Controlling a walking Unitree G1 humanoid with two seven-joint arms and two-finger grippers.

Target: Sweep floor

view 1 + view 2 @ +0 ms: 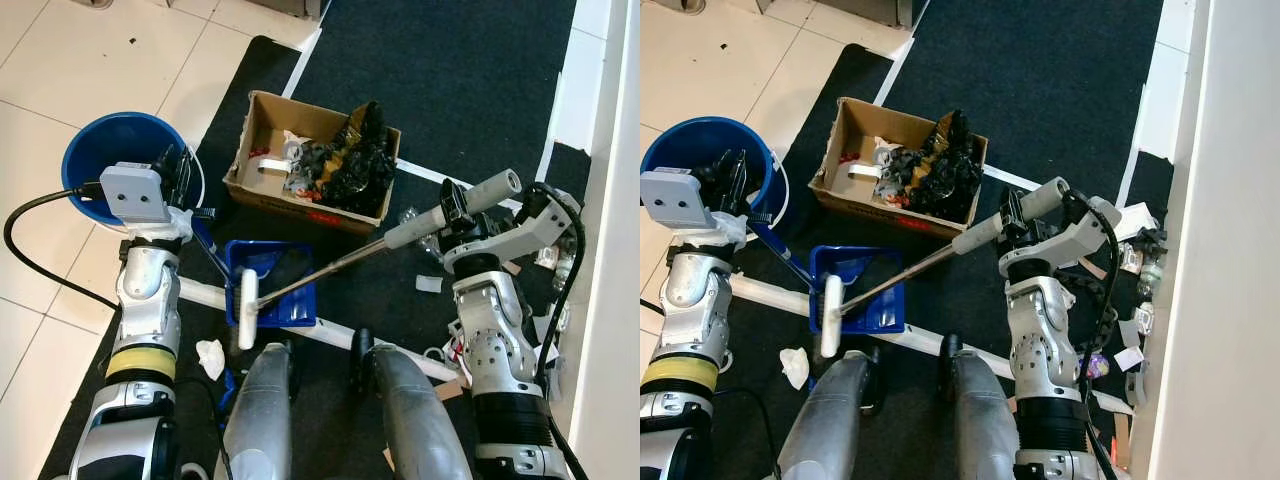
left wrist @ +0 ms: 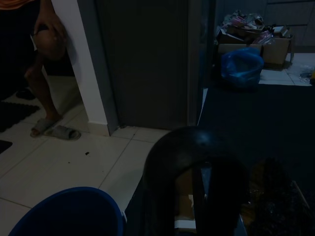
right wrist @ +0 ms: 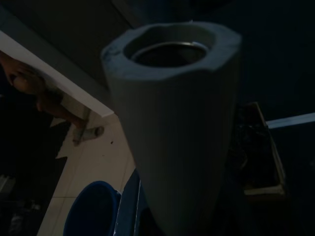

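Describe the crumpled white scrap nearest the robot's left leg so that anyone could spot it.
Start at the blue dustpan on the black mat. Nearer the robot, beside its left leg, lies the crumpled white scrap. It lies right by a small blue object.

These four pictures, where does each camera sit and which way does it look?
Left eye and right eye: on the head, looking down at the blue dustpan, cardboard box, both arms.
Left wrist: by the left end effector, across the floor to a person's legs.
Right wrist: along the grey broom handle.
All share the blue bucket.
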